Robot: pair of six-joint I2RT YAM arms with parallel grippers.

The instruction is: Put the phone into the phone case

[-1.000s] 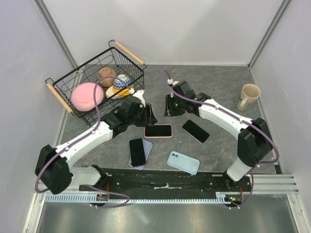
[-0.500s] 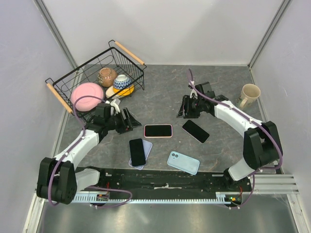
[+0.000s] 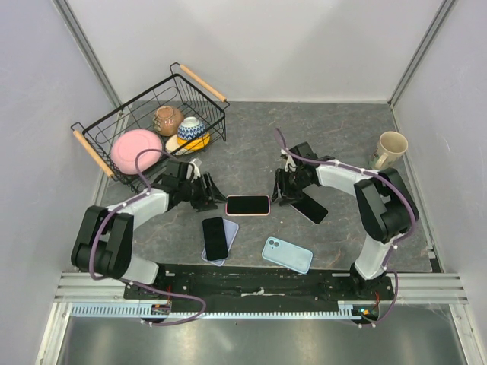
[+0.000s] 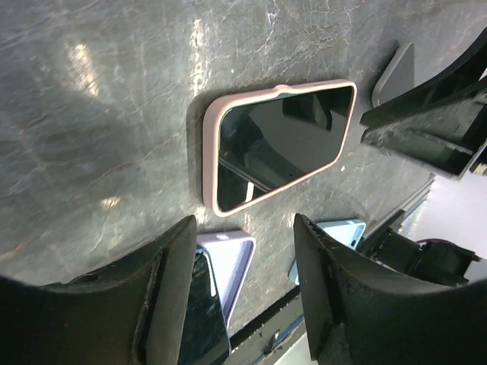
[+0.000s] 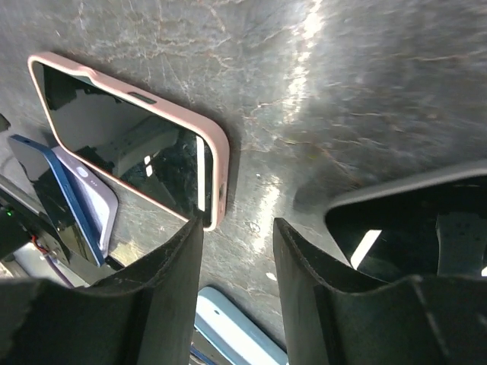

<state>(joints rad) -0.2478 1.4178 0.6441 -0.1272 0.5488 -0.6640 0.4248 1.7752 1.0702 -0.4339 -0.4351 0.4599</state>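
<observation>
Phone (image 4: 281, 144), seated in pink case (image 4: 210, 152), flat just ahead of left gripper (image 4: 243, 228) and right gripper (image 5: 237, 228), both parted, empty. We judge it stiff, light, slick-glassed; we would grip across the case's long edges.

Item count — three phones lie screen-up: one pink-cased phone (image 3: 247, 204), one bare black phone (image 3: 307, 205), one dark blue phone (image 3: 215, 237) on one lavender case (image 3: 231, 228). One light-blue unit (image 3: 287, 255) lies back-up. Other items — one wire basket (image 3: 93, 152), one mug (image 3: 389, 150).
</observation>
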